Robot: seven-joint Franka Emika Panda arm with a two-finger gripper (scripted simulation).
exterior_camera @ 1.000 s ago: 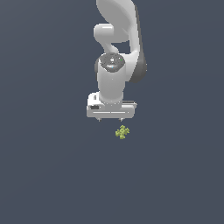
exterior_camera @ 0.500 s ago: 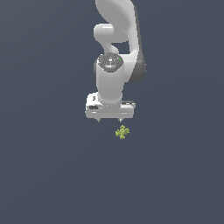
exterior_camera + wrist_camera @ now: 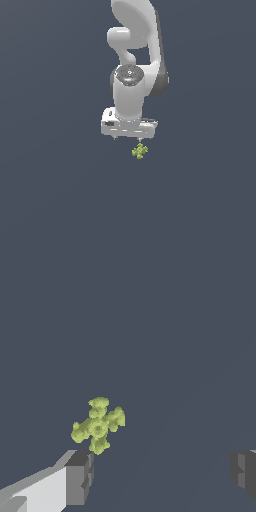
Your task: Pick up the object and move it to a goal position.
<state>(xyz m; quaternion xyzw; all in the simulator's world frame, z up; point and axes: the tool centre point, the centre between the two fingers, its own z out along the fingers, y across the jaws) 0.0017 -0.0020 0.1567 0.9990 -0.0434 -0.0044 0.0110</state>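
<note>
The object (image 3: 140, 150) is a tiny yellow-green knobbly cluster lying on the dark grey floor. In the exterior view it sits just below the white gripper (image 3: 128, 137), toward the exterior view's right. The gripper points downward and is open, with nothing between its fingers. In the wrist view the object (image 3: 98, 425) lies just beyond one dark fingertip (image 3: 80, 476). The other fingertip (image 3: 243, 471) stands far off to the side. The gripper (image 3: 161, 473) is apart from the object and offset to one side of it.
The dark grey floor (image 3: 60, 200) spreads evenly in every direction. The white arm (image 3: 135, 45) rises behind the gripper in the exterior view.
The gripper has come down slightly toward the floor. The object has not moved.
</note>
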